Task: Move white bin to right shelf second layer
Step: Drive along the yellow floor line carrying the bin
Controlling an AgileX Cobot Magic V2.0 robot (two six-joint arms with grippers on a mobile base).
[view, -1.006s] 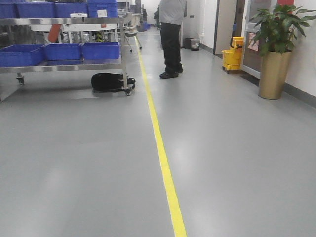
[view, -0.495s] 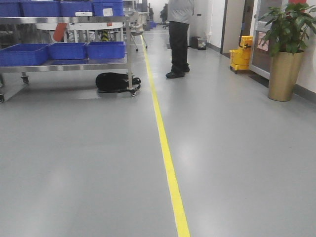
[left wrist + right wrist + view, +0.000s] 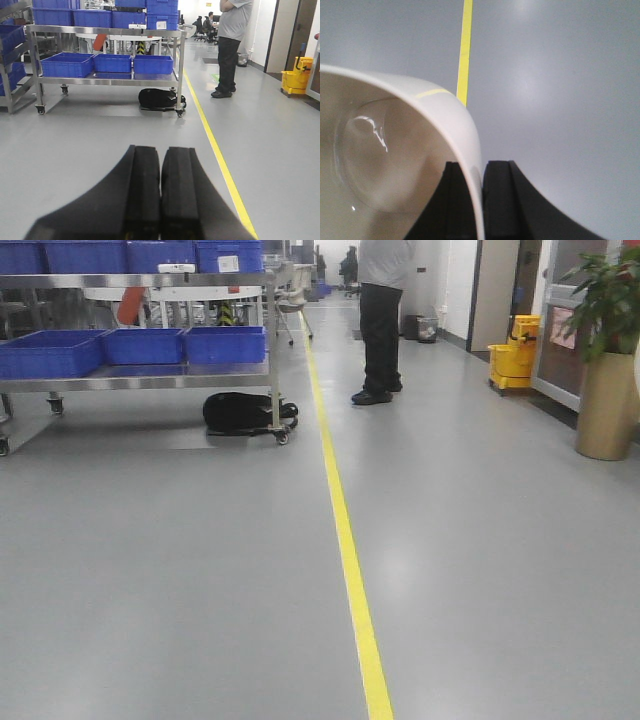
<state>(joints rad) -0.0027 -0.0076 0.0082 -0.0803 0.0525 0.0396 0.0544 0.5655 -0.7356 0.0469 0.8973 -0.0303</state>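
The white bin [image 3: 385, 165] fills the left of the right wrist view, mouth toward the camera, carried above the grey floor. My right gripper [image 3: 479, 167] is shut on its right wall, one finger inside and one outside. My left gripper [image 3: 161, 152] is shut and empty, its two black fingers pressed together above the floor. The right shelf with roller rails is out of view. Neither gripper shows in the front view.
A steel cart [image 3: 150, 380] with blue crates [image 3: 225, 343] stands far left, a black bag [image 3: 245, 412] under it. A yellow floor line [image 3: 350, 560] runs ahead. A person [image 3: 382, 320] stands on the aisle. A yellow mop bucket [image 3: 513, 360] and a potted plant [image 3: 608, 390] stand at right.
The front view has swung left: the cart, person, bucket and plant have all slid rightward in the frame, and the plant is partly cut off at the right edge.
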